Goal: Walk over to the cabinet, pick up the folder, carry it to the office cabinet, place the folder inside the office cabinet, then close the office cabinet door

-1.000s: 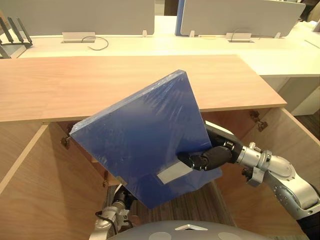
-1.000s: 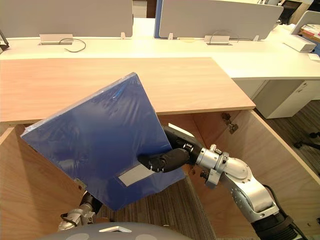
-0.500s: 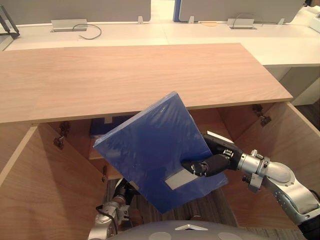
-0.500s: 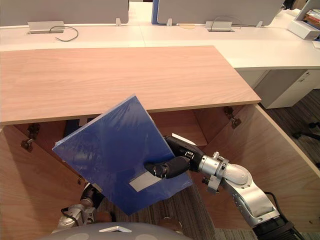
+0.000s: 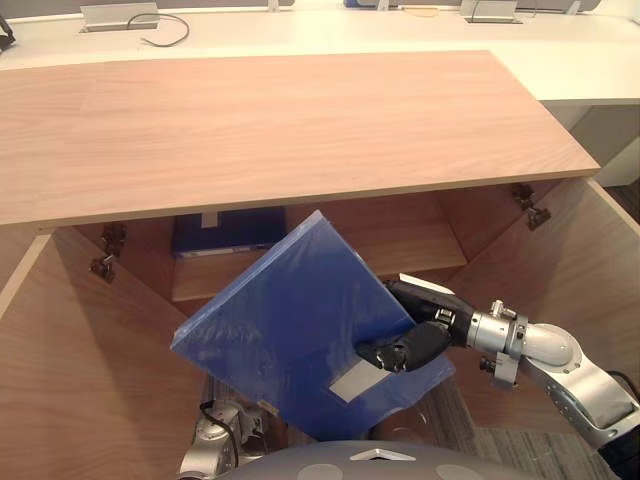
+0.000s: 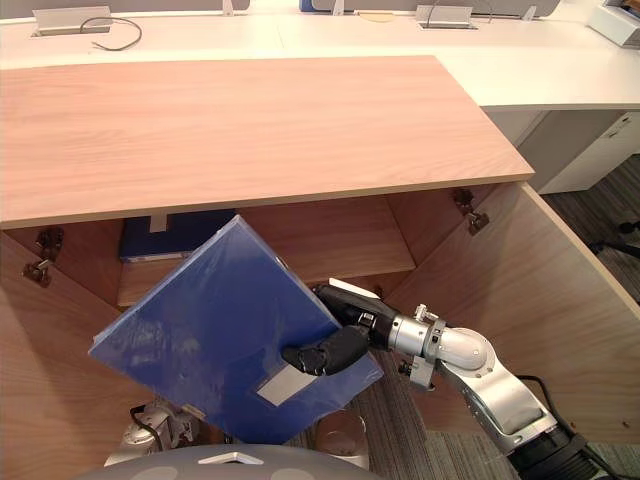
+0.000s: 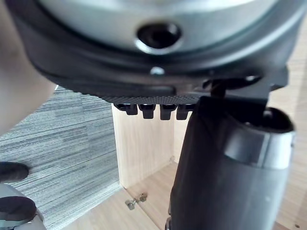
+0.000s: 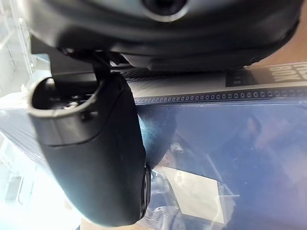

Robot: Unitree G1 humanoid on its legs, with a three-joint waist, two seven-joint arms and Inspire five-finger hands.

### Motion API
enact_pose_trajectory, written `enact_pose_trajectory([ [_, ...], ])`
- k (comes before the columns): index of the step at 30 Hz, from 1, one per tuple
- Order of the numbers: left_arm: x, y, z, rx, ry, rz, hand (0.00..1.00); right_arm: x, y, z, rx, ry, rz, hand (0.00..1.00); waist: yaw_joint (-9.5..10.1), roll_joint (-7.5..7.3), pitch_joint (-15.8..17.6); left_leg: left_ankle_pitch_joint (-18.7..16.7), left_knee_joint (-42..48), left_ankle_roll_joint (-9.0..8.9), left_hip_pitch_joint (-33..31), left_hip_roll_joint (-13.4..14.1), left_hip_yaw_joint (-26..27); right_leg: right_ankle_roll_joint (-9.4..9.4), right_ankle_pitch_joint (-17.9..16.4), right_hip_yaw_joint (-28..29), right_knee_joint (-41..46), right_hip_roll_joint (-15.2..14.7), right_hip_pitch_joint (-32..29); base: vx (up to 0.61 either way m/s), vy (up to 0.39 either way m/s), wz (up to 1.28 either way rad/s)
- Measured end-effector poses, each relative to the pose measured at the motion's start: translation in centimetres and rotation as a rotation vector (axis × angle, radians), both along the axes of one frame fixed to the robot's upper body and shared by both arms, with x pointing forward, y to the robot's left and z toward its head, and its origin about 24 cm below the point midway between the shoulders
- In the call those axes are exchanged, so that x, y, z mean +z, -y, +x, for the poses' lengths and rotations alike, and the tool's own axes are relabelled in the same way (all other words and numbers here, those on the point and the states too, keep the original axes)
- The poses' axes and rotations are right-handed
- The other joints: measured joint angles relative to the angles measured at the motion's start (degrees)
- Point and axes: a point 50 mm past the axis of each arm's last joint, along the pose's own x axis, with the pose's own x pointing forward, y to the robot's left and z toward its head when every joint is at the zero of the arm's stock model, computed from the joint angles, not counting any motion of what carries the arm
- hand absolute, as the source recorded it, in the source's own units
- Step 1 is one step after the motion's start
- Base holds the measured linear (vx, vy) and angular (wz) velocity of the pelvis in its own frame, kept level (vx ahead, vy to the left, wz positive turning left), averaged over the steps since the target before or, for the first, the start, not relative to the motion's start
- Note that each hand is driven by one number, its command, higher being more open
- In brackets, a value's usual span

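The left hand [image 7: 225, 158] is low, its state I cannot tell; there are two blue folders: a spare folder [image 5: 225, 232] lying inside the cabinet [image 5: 280, 120], and the folder [image 5: 290, 330], glossy-wrapped with one white label [image 5: 352, 382], tilted before the open cabinet, clamped in the curled right hand [image 5: 405, 350].

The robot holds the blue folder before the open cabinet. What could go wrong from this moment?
1. The right hand grips the blue folder near one edge, and the folder hangs tilted, so it may pivot or slip.
2. The folder's raised corner shows just below the cabinet top and could catch on the front edge.
3. A second blue folder lies at the left of the shelf, so the two might collide.
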Motion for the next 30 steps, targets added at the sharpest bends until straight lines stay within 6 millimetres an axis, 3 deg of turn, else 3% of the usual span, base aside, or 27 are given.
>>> enact_pose_trajectory([
  [8, 0.8, 0.1, 1.0, 0.003, 0.045, 0.002, 1.00, 0.4, -0.8, 0.4, 0.056, 0.051, -0.037, 0.00, 0.42, -0.47, 2.4, -3.0, 7.5, -0.57, -4.0, 1.0, -1.3, -0.63, -4.0, 0.7, 8.6, -0.1, -4.2, -0.04, -0.002, 0.01],
  [18, 1.3, 0.2, 2.1, 0.006, 0.078, -0.007, 1.00, 0.2, -0.4, 0.9, 0.028, 0.060, -0.077, 0.00, 1.23, -0.25, 5.4, -5.1, 13.5, -0.74, -8.1, 1.1, -2.5, -1.00, -7.1, 1.3, 15.7, -1.1, -8.2, -0.02, 0.001, 0.03],
  [30, 2.0, 0.0, 2.5, 0.039, 0.107, -0.033, 1.00, -2.6, 0.3, 1.9, -0.150, -0.007, 0.002, 0.00, 1.28, -0.51, 6.6, -5.8, 15.3, -0.58, -11.3, 1.0, -2.8, -1.07, -7.8, 1.4, 17.5, -1.8, -11.3, -0.01, 0.006, 0.01],
])
